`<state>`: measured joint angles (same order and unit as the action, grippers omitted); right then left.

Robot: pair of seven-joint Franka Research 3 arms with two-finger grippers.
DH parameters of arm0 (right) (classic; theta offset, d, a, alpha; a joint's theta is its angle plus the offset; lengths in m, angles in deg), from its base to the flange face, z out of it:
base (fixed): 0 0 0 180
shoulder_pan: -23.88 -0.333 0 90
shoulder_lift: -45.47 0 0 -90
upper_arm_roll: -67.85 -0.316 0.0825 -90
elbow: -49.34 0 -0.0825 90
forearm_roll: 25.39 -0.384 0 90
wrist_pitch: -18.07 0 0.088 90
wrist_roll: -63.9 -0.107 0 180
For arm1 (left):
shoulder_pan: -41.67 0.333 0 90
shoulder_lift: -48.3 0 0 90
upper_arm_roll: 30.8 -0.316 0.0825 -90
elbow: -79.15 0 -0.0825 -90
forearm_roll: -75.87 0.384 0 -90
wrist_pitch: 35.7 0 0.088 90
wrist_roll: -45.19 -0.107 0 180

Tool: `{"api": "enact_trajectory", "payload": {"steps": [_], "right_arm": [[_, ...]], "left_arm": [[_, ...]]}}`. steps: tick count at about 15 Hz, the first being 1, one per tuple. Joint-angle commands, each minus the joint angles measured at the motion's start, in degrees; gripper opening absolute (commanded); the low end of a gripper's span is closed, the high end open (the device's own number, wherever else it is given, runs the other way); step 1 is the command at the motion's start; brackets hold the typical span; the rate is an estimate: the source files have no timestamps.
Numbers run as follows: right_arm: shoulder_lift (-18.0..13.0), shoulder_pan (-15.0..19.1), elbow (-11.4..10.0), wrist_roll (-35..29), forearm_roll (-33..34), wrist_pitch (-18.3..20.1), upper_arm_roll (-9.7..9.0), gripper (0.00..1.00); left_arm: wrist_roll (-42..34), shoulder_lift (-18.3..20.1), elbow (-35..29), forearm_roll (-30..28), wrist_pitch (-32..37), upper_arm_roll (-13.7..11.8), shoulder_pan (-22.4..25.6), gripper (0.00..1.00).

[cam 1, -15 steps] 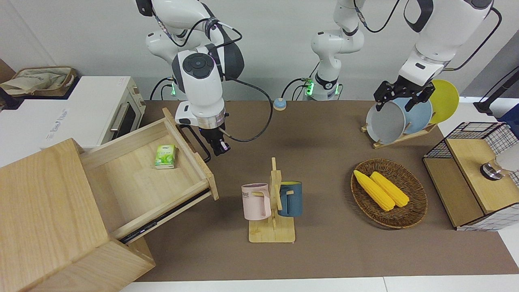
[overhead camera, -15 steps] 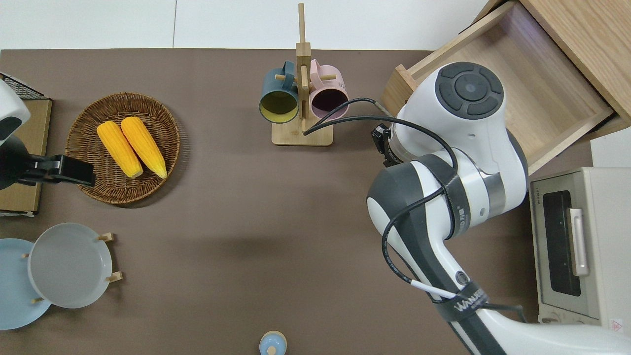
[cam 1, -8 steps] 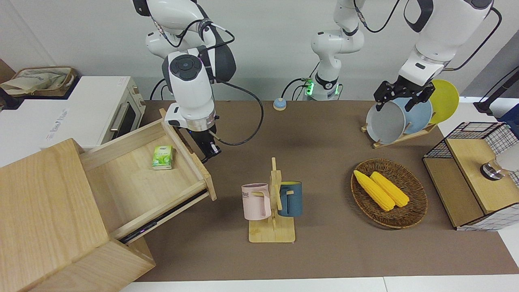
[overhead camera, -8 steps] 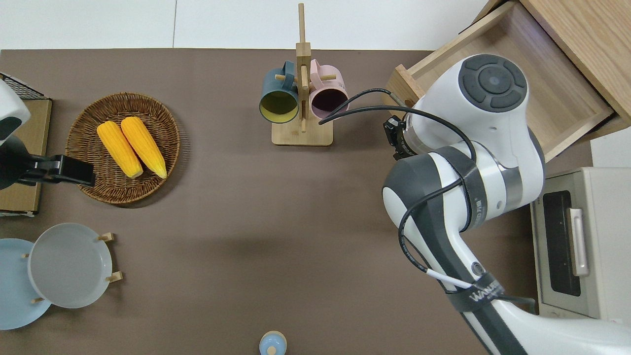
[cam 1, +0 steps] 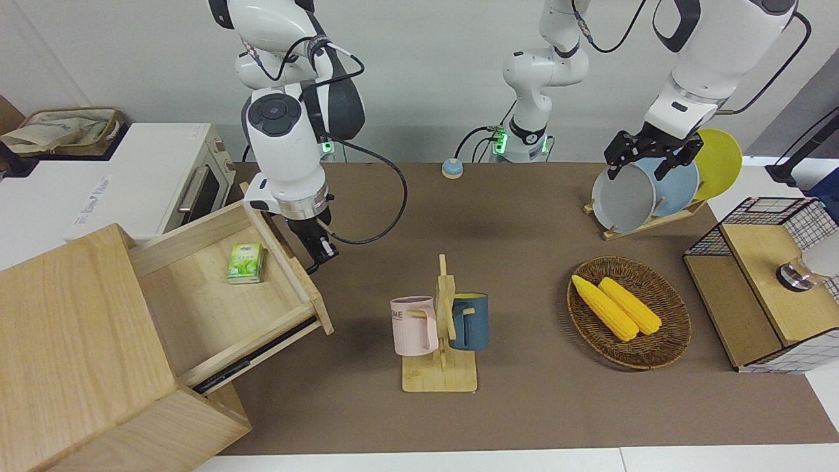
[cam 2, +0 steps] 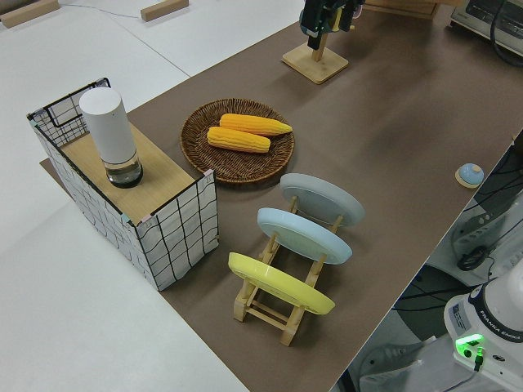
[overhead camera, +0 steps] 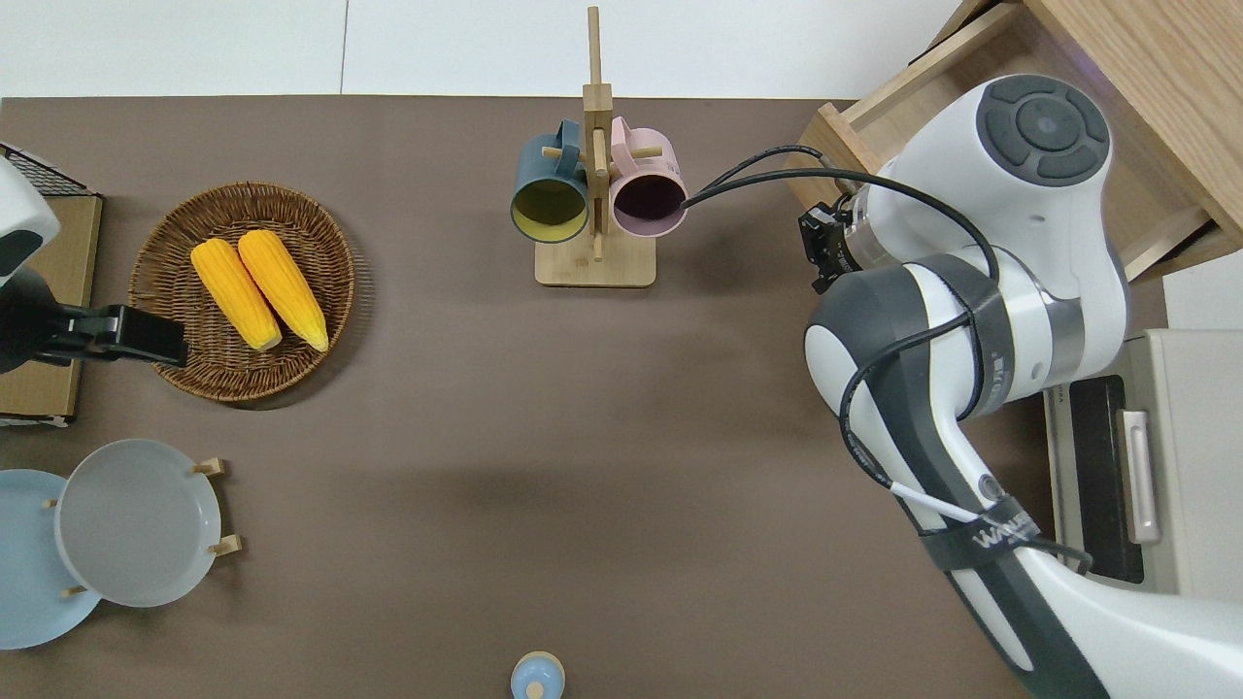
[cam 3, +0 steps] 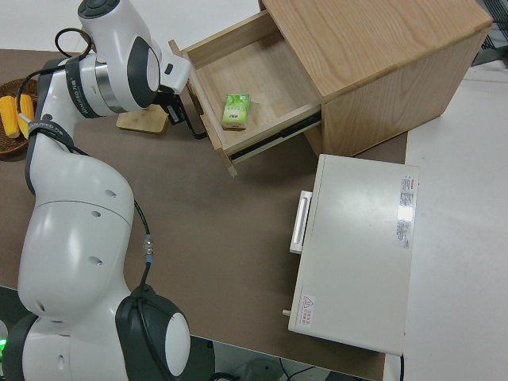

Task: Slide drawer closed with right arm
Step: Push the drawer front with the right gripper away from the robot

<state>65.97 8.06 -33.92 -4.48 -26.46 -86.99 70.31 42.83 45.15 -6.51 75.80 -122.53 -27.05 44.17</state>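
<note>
The pale-wood drawer (cam 1: 210, 308) stands partly open out of the large wooden box (cam 1: 72, 341), toward the right arm's end of the table. It also shows in the right side view (cam 3: 266, 75). A small green carton (cam 1: 245, 263) lies in it. My right gripper (cam 1: 321, 248) is low against the drawer's front panel (cam 1: 292, 262), at the black loop handle (cam 3: 195, 128), fingers together. In the overhead view the arm hides most of the drawer (overhead camera: 889, 85). My left arm is parked, gripper (cam 1: 645, 162) open.
A wooden mug rack (cam 1: 440, 328) with a pink and a blue mug stands mid-table, close to the drawer front. A white toaster oven (cam 1: 164, 177) sits beside the box. A basket of corn (cam 1: 629, 311), a plate rack (cam 1: 649, 190) and a wire-framed shelf box (cam 1: 760, 282) are at the left arm's end.
My right gripper has moved toward the wooden box with the drawer front against it. The drawer has slid further in, and the green carton went with it. The left arm has not moved.
</note>
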Motion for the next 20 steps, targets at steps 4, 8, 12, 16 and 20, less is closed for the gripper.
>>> {"api": "enact_trajectory", "payload": {"steps": [4, 8, 12, 16, 20], "right_arm": [[3.93, 3.96, 5.29, 1.50, 0.62, 0.04, -1.14, 0.000], [5.24, 5.27, 6.96, 3.34, 1.59, -0.05, -1.23, 0.000], [5.95, 8.43, 8.20, 6.58, 2.20, 0.12, -3.07, 0.000], [5.95, 12.48, 8.29, 9.14, 4.05, 0.30, -6.23, 0.000], [6.04, 14.94, 9.43, 9.41, 4.05, 0.47, -6.50, 0.000]], "left_arm": [[0.60, 0.25, 0.58, 1.03, 1.05, 0.03, -0.30, 0.99], [0.60, 0.17, 0.58, 1.03, 1.05, 0.03, -0.39, 0.99], [0.60, 0.17, 0.49, 1.03, 1.05, 0.03, -0.30, 0.99], [0.60, 0.17, 0.49, 1.03, 1.05, 0.03, -0.30, 0.99], [0.60, 0.25, 0.58, 1.03, 1.05, 0.03, -0.30, 0.99]]}}
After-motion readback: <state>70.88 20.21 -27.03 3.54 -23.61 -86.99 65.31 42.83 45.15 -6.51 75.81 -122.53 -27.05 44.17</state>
